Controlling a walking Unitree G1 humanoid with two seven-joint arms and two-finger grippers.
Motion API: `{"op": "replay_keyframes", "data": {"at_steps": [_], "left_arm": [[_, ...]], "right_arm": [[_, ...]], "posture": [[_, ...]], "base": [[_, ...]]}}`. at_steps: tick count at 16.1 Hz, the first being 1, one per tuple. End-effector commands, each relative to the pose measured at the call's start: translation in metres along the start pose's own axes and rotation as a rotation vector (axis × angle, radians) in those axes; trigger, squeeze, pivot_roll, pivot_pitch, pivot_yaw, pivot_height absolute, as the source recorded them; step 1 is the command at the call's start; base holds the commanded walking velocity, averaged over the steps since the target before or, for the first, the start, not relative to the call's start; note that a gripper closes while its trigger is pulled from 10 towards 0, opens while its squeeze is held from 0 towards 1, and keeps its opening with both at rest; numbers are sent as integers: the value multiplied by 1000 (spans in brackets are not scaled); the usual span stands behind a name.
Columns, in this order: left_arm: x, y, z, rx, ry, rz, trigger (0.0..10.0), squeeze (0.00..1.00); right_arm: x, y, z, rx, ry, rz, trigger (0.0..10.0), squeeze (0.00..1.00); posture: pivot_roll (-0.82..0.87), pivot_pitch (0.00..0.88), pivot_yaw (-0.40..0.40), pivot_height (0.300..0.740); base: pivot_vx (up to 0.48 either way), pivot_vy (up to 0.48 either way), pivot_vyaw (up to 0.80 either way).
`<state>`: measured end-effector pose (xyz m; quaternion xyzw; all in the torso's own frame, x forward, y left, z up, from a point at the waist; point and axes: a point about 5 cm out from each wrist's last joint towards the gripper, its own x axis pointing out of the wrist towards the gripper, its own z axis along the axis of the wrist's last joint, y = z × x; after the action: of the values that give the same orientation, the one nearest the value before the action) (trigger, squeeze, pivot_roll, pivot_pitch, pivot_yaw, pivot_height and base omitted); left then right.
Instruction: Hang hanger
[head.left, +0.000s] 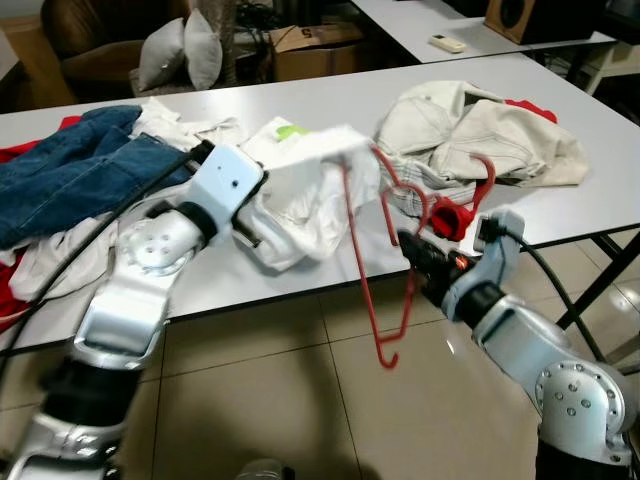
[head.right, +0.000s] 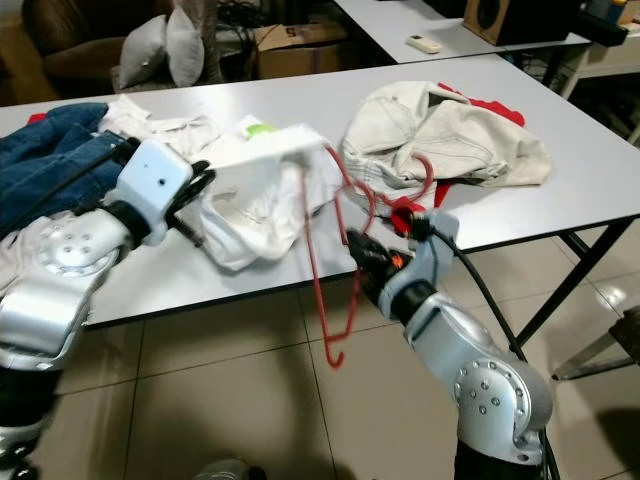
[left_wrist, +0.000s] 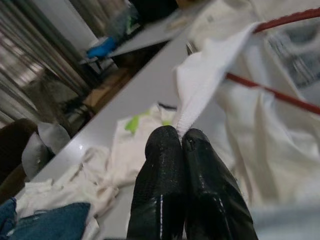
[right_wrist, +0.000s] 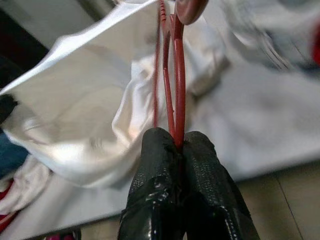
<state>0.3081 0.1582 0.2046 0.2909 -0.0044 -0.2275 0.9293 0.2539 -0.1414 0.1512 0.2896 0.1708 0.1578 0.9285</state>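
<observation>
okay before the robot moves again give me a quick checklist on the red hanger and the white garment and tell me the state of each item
1. Right gripper shut on the thin red wire hanger: ok.
2. Left gripper pinching the edge of the white cloth garment: ok.
3. Hanger threaded into the garment: cannot tell; one end reaches the lifted cloth, the rest hangs off the table's front edge.
4. Garment lifted off the long white table: not ok; only the pinched edge is raised, the bulk lies on the tabletop.
5. Hanger free of the beige jacket: cannot tell; they sit close.
</observation>
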Motion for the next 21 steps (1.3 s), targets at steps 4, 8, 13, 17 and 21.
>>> {"op": "replay_keyframes", "data": {"at_steps": [4, 8, 13, 17, 21], "left_arm": [[-4, -22, -14, 35, 60, -124, 0, 0], [2, -29, 13, 67, -81, -223, 0, 0], [7, -3, 34, 106, -146, -105, 0, 0], [-5, 19, 29, 168, -112, -103, 0, 0], [-11, -5, 0, 157, 0, -182, 0, 0]], "right_arm": [[4, 0, -7, 103, 11, 9, 10000, 0], [14, 32, 5, 127, -14, 233, 10000, 0], [33, 41, -8, 5, 110, 283, 10000, 0], [39, 19, 14, 132, -51, 169, 10000, 0], [49, 2, 32, 393, -167, 103, 10000, 0]], "posture": [[17, 0, 81, 740], [20, 0, 74, 740], [33, 0, 58, 740], [33, 0, 55, 740], [36, 0, 61, 740]], "base": [[0, 0, 0], [0, 0, 0], [0, 0, 0], [0, 0, 0], [0, 0, 0]]}}
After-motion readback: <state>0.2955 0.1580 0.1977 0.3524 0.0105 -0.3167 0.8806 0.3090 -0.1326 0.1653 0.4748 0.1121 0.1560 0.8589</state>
